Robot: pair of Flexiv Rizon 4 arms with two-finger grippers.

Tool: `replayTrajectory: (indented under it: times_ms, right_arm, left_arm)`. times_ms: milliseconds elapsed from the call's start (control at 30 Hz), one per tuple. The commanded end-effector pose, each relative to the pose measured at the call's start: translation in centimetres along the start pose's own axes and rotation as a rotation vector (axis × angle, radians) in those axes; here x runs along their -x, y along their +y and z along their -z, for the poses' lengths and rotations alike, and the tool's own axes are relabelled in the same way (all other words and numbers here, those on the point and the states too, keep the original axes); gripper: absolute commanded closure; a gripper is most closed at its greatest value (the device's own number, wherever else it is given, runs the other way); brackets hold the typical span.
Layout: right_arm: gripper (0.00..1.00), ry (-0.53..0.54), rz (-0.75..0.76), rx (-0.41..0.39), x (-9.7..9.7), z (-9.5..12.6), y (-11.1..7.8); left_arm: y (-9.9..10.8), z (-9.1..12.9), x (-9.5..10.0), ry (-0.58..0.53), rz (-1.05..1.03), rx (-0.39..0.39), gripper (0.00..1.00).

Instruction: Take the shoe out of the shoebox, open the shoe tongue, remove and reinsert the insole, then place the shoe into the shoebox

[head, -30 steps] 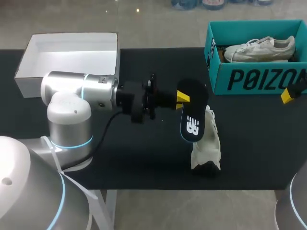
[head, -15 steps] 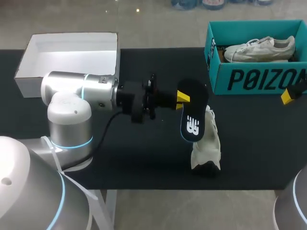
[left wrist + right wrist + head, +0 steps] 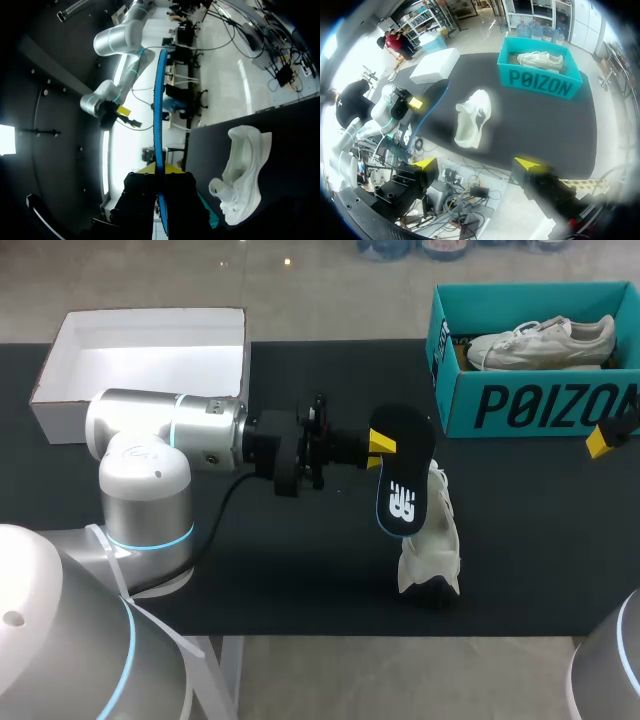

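Here the insole [image 3: 402, 480] is pinched at its edge by the left gripper [image 3: 378, 444] near the shoe [image 3: 430, 550]; gripped so thinly, it could be dropped. The right gripper [image 3: 479, 164] is spread.

The left pincer [image 3: 161, 171] is clamping an insole [image 3: 159, 100] seen edge-on, yellow tips pressing on both faces, its blue edge running straight ahead toward twelve o'clock. A white sneaker [image 3: 243, 175] is lying on the dark tabletop [image 3: 285, 130] at the pincer's three o'clock, apart from it.
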State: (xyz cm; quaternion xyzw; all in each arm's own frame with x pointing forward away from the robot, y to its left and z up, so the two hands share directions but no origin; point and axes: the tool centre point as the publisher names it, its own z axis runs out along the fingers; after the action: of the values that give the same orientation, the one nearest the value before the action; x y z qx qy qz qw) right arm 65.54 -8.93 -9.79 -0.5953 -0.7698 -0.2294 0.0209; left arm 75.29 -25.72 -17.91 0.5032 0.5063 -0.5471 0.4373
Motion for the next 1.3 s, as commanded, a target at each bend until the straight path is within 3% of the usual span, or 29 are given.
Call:
replayTrajectory:
  times_ms: [33, 300, 533, 933, 1300]
  right_arm:
    - [0.00, -0.001, -0.002, -0.004, 0.0, -0.1, 0.2]
    - [0.00, -0.001, -0.002, -0.004, 0.0, -0.1, 0.2]
    - [0.00, -0.001, -0.002, -0.004, 0.0, -0.1, 0.2]
    - [0.00, -0.001, -0.002, -0.004, 0.0, -0.1, 0.2]
    - [0.00, -0.001, -0.002, -0.004, 0.0, -0.1, 0.2]
  left_arm:
    - [0.1, -0.1, 0.0, 0.002, -0.001, -0.001, 1.00]
    - [0.1, -0.1, 0.0, 0.002, -0.001, -0.001, 1.00]
    - [-2.6, -0.1, -1.4, 0.050, 0.076, -0.045, 1.00]
    - [-7.2, -2.1, -5.8, 0.033, 0.235, -0.101, 1.00]
    - [-7.0, -4.3, -7.9, 0.038, 0.289, -0.164, 1.00]
